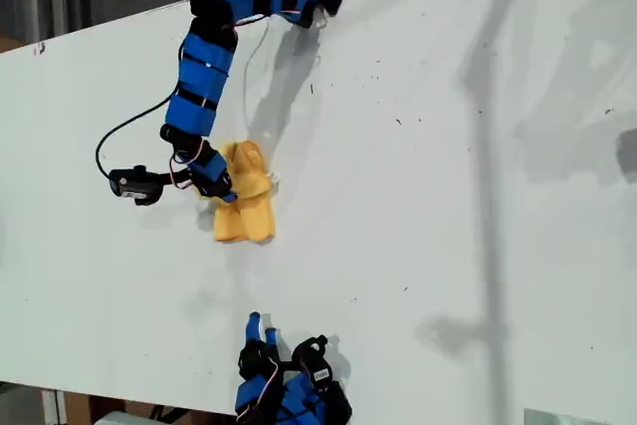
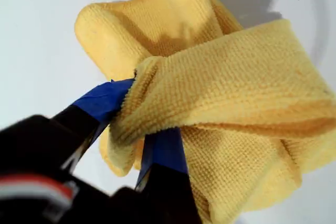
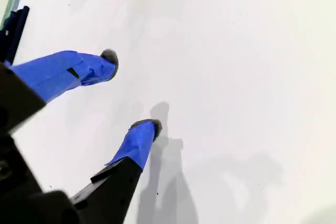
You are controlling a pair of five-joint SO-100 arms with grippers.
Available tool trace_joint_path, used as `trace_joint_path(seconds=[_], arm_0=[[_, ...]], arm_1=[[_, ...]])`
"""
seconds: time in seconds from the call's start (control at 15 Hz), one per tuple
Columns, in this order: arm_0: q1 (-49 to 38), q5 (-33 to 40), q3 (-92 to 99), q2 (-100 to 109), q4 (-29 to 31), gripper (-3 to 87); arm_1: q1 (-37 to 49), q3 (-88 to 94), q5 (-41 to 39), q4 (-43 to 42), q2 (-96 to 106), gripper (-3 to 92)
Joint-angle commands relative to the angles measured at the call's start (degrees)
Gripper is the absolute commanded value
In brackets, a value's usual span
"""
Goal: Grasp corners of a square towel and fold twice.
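Note:
The yellow-orange towel (image 1: pixel 244 196) lies bunched and folded over itself on the white table (image 1: pixel 428 206), left of centre in the exterior view. My first gripper (image 1: pixel 227 191) is shut on a gathered fold of the towel (image 2: pixel 220 108); its blue-taped fingers (image 2: pixel 102 100) pinch the cloth, which drapes over them. A small white tag shows at the towel's right edge in the exterior view. My second gripper (image 3: pixel 131 90) stands open over bare table, nothing between its blue fingertips (image 3: pixel 107 61). It sits near the table's front edge (image 1: pixel 261 330) in the exterior view, well apart from the towel.
A black cable (image 1: pixel 124 131) loops off the first arm towards the exterior view's left. Shadows of overhead gear fall across the table on the exterior view's right. The table's front edge runs just behind the second arm's base (image 1: pixel 294 395).

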Motion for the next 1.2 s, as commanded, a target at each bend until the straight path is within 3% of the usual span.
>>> trace_joint_path(seconds=[0.0,0.53,0.67,0.87,1.13], arm_0=[[0.7,0.53,0.09,0.26,-0.44,20.9],[0.7,0.53,0.09,0.35,-0.44,20.9],[0.7,0.53,0.09,0.35,-0.44,20.9],[0.7,0.53,0.09,0.35,-0.44,20.9],[0.7,0.62,0.09,0.35,-0.44,20.9]], arm_1=[[-1.76,-5.27,-0.88,-4.31,-0.44,-0.1],[-4.75,-5.89,-1.85,-16.52,-0.97,1.9],[-5.27,-5.98,-2.2,-17.05,-1.58,30.7],[-7.65,-6.33,-4.83,-17.14,1.32,37.6],[-8.61,-4.92,-6.5,-15.12,8.44,36.7]])
